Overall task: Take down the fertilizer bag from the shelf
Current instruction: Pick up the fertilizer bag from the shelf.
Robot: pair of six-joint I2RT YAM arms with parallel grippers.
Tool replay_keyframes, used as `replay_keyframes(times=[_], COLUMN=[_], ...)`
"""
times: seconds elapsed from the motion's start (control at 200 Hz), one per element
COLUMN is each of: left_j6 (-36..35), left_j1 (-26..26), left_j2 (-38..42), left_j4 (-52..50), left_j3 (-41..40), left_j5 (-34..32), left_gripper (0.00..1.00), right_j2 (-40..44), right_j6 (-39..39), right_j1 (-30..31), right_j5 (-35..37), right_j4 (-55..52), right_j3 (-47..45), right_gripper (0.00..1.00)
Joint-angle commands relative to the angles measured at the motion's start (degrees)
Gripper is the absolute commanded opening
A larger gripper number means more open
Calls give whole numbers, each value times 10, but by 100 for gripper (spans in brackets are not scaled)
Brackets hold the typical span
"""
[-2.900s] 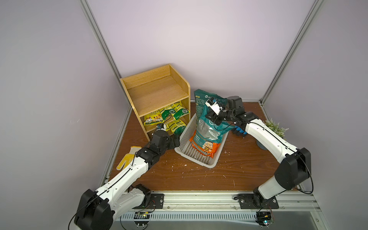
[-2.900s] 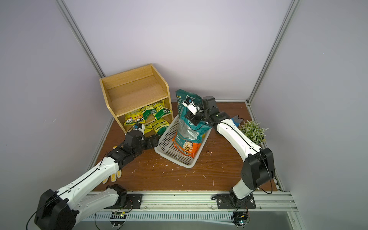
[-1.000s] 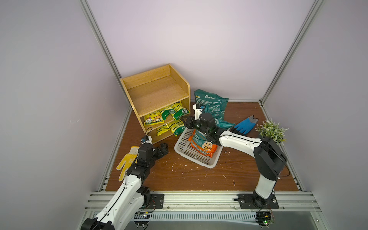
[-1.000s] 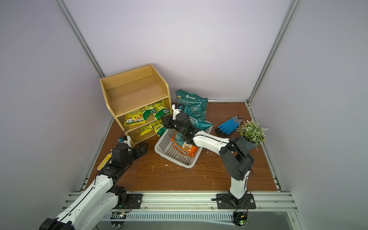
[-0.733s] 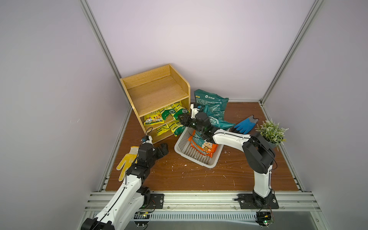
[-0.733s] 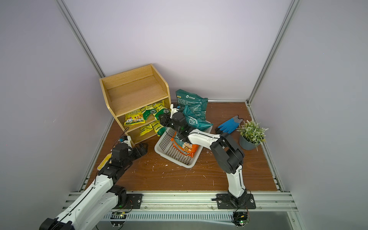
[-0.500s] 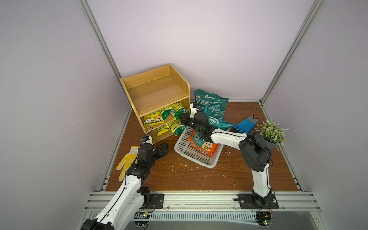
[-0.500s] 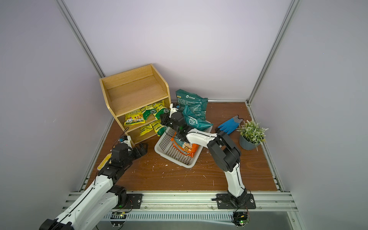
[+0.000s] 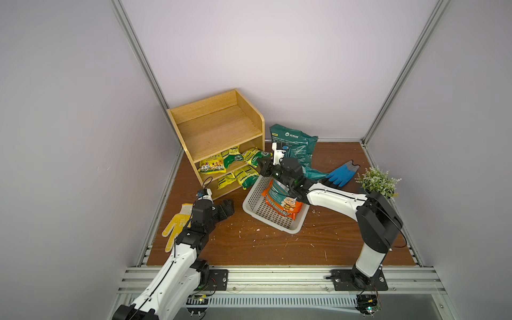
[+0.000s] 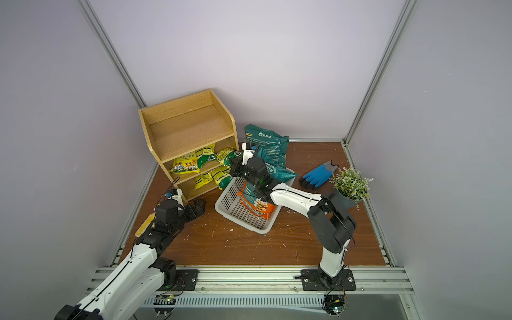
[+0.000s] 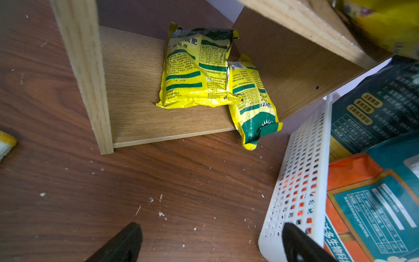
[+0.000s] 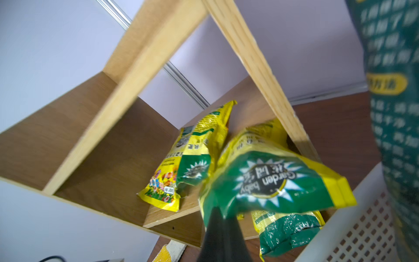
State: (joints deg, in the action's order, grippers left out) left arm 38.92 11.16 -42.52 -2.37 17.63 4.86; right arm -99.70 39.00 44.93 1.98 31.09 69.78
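The light-wood shelf [image 9: 216, 130] [image 10: 185, 127] stands at the back left. Its middle tier holds yellow-and-green fertilizer bags [image 9: 212, 166]. My right gripper [image 9: 261, 163] [image 10: 234, 164] [image 12: 217, 212] reaches that tier's right end and is shut on the lower edge of a green-faced fertilizer bag [image 12: 267, 181] [image 9: 253, 155]. That bag juts out past the shelf's front corner and looks blurred. Two more yellow bags [image 11: 195, 74] lie on the bottom tier. My left gripper [image 9: 225, 210] [image 10: 196, 207] [image 11: 210, 229] hovers open and empty over the floor in front of the shelf.
A white basket [image 9: 250, 199] [image 11: 301, 181] with an orange-and-teal bag [image 9: 279, 196] sits right of the shelf. A large teal bag [image 9: 293, 141] leans behind it. A blue glove [image 9: 342, 173] and a potted plant [image 9: 378, 181] lie at the right, a yellow glove [image 9: 177, 224] at the left.
My right gripper has moved in to the shelf's middle tier and closed on the green-faced bag. The left arm has moved a little away and lower.
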Motion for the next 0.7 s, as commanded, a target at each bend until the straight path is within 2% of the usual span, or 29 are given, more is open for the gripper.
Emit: replay_keyframes(times=[0.0, 0.18, 0.33, 0.54, 0.696], left_j6=[-12, -14, -16, -10, -9], left_j1=[-7, -7, -7, -7, -7], left_j2=[-7, -18, -8, -12, -20], left_j4=[1, -7, -14, -7, -7], left_j3=[10, 24, 23, 24, 33], left_j5=[-2, 5, 1, 5, 11], left_gripper=[100, 99, 100, 100, 100], right_j2=[55, 91, 119, 154, 144], right_j6=[-84, -147, -189, -222, -262], right_j1=[0, -1, 0, 0, -6], right_j5=[14, 3, -44, -75, -83], right_j4=[14, -29, -131, -187, -209], right_j3=[2, 21, 55, 9, 0], right_gripper=[0, 0, 0, 0, 0])
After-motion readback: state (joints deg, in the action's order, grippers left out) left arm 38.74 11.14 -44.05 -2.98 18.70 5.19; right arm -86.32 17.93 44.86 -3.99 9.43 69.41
